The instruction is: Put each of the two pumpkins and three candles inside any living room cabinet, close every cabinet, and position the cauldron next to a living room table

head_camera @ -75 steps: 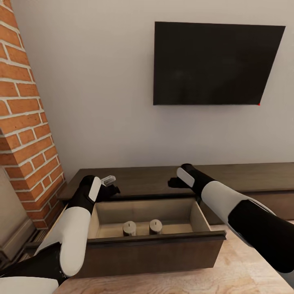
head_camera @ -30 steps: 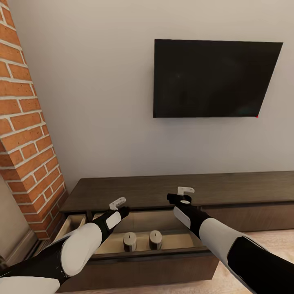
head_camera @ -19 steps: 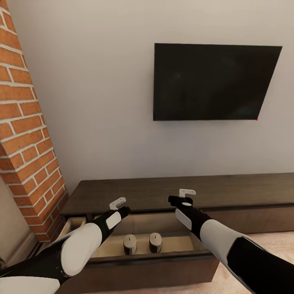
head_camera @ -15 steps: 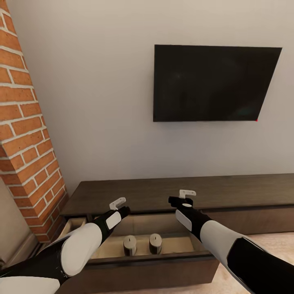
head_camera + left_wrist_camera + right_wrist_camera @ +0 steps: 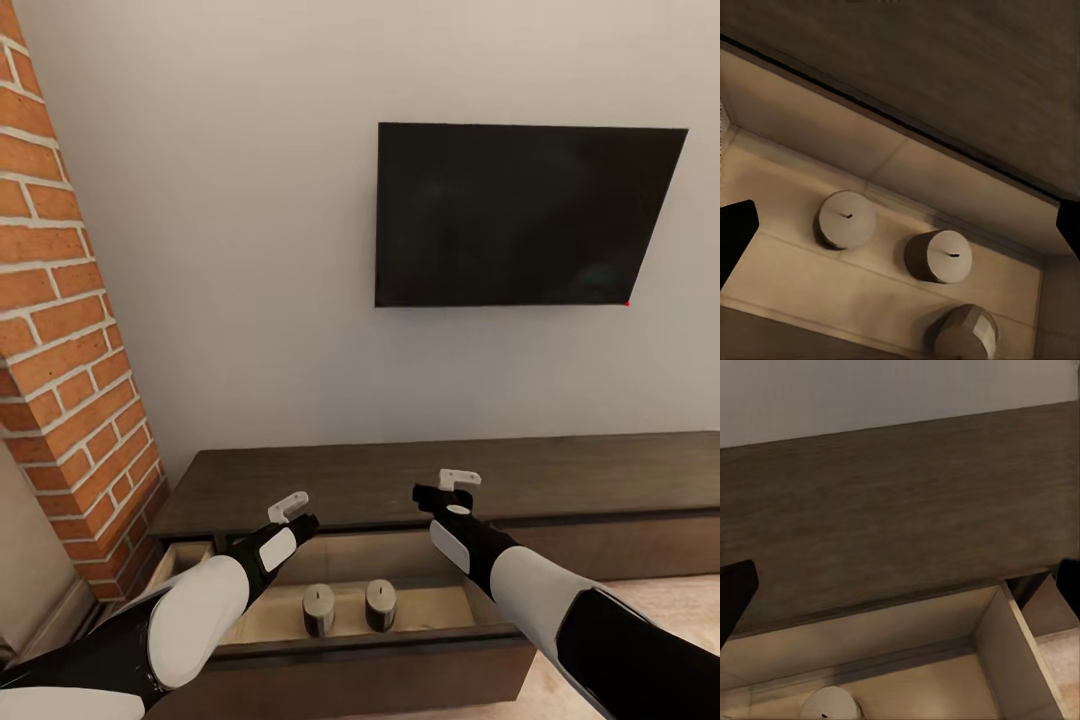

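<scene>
A long, low dark-brown wooden cabinet (image 5: 440, 470) with a matte, grained top runs along a plain pale wall, under a flat black television (image 5: 525, 215) and beside a rough red brick column (image 5: 60, 330). One wide handle-less drawer (image 5: 430, 608) stands pulled out at the cabinet's left end, its smooth pale beige inside showing. In the head view two short, stubby grey-beige candles (image 5: 348, 607) stand upright side by side near the drawer's front wall, just apart; the left wrist view shows their flat round tops with small dark wicks, and a third candle (image 5: 962, 332), more faceted in outline, nearer the drawer's front corner. No pumpkin or cauldron can be seen here. The left gripper (image 5: 288, 507) hovers above the drawer's back left part and the right gripper (image 5: 456, 481) above its back edge, over the cabinet top; both have their fingers spread wide and carry nothing. As a judgement: the drawer has no handle, so closing it means pushing on the front panel, and a glancing push could skew it. A hard shove could topple the loose, smooth candles, or leave the drawer slightly ajar. An arm left hanging over the drawer's opening could be caught against the cabinet's top edge as it slides in.
</scene>
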Motion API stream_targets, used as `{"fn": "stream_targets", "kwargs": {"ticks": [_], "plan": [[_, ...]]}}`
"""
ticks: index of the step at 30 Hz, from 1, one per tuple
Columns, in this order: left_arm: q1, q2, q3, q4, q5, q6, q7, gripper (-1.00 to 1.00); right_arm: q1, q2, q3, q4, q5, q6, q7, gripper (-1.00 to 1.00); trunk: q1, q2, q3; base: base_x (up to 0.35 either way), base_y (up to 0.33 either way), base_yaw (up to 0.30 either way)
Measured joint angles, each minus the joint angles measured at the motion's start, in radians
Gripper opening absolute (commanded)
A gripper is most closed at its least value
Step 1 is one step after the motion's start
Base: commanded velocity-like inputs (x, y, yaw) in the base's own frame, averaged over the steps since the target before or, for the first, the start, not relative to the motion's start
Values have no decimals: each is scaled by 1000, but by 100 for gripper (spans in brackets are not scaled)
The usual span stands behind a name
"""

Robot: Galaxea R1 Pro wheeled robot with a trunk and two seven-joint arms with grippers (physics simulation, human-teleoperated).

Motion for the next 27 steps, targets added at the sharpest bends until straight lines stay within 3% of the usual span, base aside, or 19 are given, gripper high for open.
{"fn": "stream_targets", "kwargs": {"ticks": [2,6,11,21,27], "plan": [[1,0,-3,0,-8,0,0,100,1,0,0,0,0,-13,0,100,-8,14,6,0,0,0],[4,0,-8,0,-61,0,-2,100,6,0,0,0,0,-22,0,100,-23,42,19,0,0,0],[4,5,-10,0,-93,-1,-5,100,8,1,0,-2,2,-31,0,100,-42,77,34,0,0,0],[11,29,-11,0,-103,-12,-7,100,10,0,-3,4,-1,-41,0,100,-81,147,66,0,0,0],[38,36,-11,0,-104,-16,-7,100,42,-1,-3,39,-3,-41,1,100,-104,189,85,0,0,0]]}}
